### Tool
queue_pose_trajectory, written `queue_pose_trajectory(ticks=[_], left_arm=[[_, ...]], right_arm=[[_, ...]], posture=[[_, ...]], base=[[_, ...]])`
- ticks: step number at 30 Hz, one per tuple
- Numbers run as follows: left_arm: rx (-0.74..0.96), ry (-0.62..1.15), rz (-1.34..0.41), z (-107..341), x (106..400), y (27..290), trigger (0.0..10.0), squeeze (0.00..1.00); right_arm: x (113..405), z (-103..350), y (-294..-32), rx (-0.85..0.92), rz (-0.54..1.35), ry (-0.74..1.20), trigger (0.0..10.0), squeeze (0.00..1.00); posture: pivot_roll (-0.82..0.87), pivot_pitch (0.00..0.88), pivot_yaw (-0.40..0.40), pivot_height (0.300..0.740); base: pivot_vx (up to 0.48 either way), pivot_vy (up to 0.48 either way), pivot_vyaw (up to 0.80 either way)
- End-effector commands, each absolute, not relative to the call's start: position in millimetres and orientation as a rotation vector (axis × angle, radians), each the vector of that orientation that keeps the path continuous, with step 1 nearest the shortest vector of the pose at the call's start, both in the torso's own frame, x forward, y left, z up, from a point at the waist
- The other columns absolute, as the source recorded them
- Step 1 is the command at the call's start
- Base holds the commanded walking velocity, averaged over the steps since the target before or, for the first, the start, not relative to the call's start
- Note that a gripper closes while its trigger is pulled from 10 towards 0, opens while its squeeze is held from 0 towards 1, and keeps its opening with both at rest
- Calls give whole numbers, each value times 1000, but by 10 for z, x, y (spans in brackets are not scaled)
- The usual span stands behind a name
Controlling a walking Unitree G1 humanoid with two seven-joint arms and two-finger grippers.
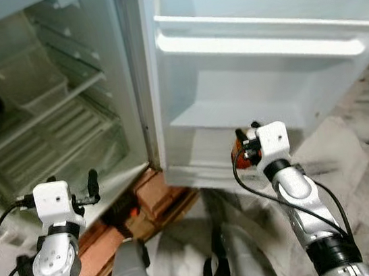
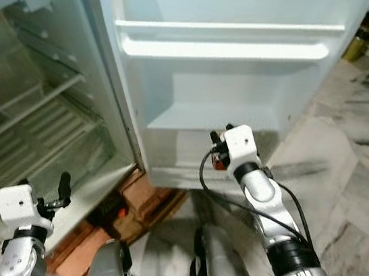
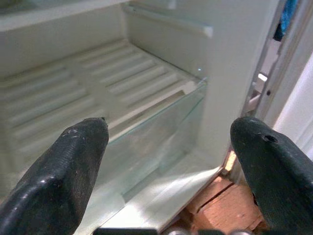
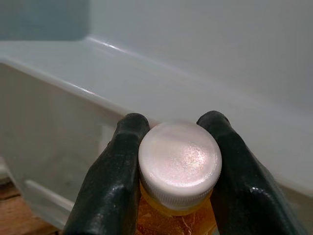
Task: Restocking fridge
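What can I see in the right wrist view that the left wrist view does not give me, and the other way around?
The right wrist view gives the right gripper closed around the white cap of a bottle with orange contents, held before the white fridge door shelf.

The left wrist view gives the left gripper with its fingers wide apart and nothing between them, facing the ribbed lower shelf and the glass-fronted drawer inside the fridge, with brick below the cabinet.

Both look along two black fingers toward pale fridge surfaces.
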State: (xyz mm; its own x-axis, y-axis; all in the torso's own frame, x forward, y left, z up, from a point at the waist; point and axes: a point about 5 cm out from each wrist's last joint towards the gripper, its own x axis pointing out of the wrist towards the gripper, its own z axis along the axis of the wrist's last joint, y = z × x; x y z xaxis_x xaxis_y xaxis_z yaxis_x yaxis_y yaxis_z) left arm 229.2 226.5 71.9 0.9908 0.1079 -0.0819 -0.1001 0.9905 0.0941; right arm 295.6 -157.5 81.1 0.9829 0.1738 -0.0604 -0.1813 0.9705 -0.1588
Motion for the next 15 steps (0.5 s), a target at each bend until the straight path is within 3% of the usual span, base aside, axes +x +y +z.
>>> queue_pose_trajectory(ticks=[1,15], left_arm=[[89,102,110,702,2266,2291,10000,0],[93,98,101,737,2288,2291,10000,0]], right_arm=[[2966,800,-1635,-169,149,56,10000,0],[3056,899,-1641,-181,136,7,10000,0]], posture=[[68,127,-87,623],[45,173,-70,548]], base=[[0,0,0],[0,0,0]])
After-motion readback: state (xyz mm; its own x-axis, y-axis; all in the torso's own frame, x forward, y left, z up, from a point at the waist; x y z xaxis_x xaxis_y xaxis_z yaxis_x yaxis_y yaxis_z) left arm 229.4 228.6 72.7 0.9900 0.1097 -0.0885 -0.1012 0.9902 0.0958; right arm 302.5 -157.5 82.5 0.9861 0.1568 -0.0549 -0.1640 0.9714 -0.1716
